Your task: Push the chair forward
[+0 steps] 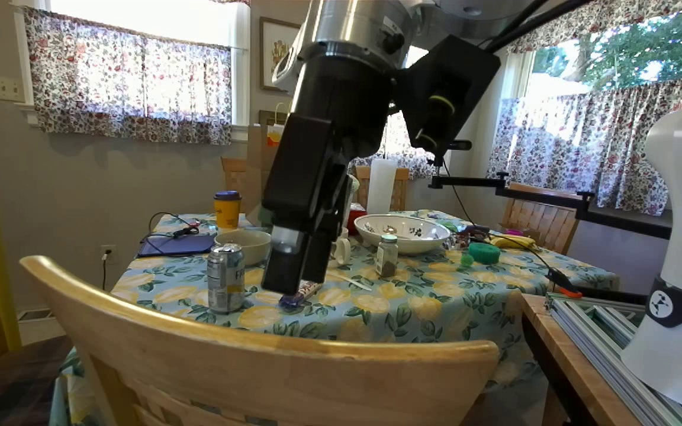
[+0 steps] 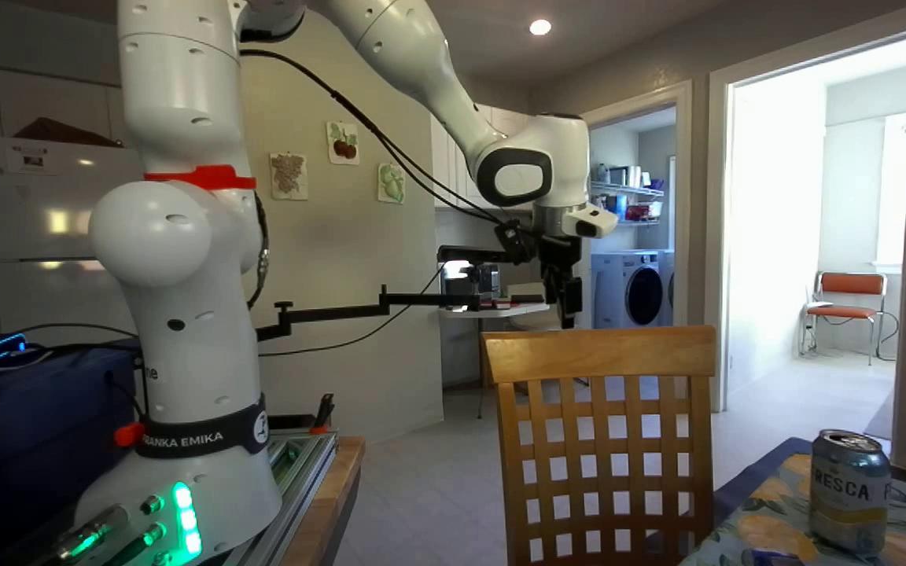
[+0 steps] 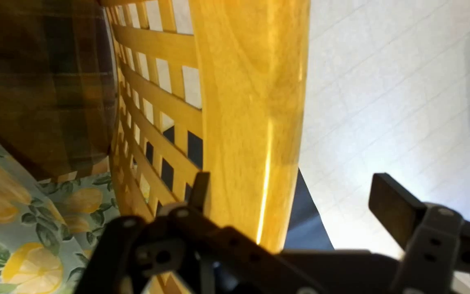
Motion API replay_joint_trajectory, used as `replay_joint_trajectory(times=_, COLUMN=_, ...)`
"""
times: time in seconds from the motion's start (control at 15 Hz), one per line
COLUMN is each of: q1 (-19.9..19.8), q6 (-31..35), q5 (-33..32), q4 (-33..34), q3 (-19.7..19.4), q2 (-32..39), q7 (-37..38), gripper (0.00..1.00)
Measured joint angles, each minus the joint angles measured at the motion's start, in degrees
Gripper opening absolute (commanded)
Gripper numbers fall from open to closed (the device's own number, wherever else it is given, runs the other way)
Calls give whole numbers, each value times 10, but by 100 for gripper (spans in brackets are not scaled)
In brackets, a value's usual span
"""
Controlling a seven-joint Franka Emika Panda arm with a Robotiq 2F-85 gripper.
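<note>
The chair (image 2: 602, 354) is standing upright just beside the table (image 1: 424, 287), and its curved top and its back full of square holes are showing in an exterior view. In the wrist view its dark seat (image 3: 43, 81) is peeking out, and the table's lemon cloth (image 3: 31, 261) is hiding a bit of it.

The gripper (image 1: 298, 279) is hanging close to the top of the chair and pointing down. Its fingers (image 3: 396, 210) are standing spread, far away from each other. In the wrist view the chair's top is showing between them, closer to one finger than to the other. The gripper is not touching the chair.

The robot (image 2: 185, 330) is sitting on a wood bench (image 1: 578, 361) at the side of the chair, and its arm (image 2: 414, 63) is reaching over to the chair.

A can (image 1: 226, 278) is standing on the table near the chair. A jar (image 1: 386, 257) is standing a little farther from the chair. A big bowl (image 1: 421, 244) is sitting past the jar from the chair, and a small bowl (image 1: 256, 251) is sitting past the can. A yellow cup (image 1: 227, 213) is standing on the table too, even farther from the chair.
</note>
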Motion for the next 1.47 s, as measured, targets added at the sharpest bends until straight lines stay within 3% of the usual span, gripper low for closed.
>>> replay_joint_trajectory(times=0.2, q1=7, q6=30, q5=-23, q4=2, q3=13, q2=21, q7=31, gripper=100)
replay_joint_trajectory(times=0.53, q1=9, q6=81, q5=-253, q4=2, q3=1, q2=36, q7=210, gripper=100)
replay_joint_trajectory(times=0.67, q1=8, q6=81, q5=-315, q4=4, q3=-5, q2=36, q7=260, gripper=100)
replay_joint_trajectory(times=1.47, q1=23, q6=80, q5=-319, q4=16, q3=7, q2=37, q7=265, gripper=100)
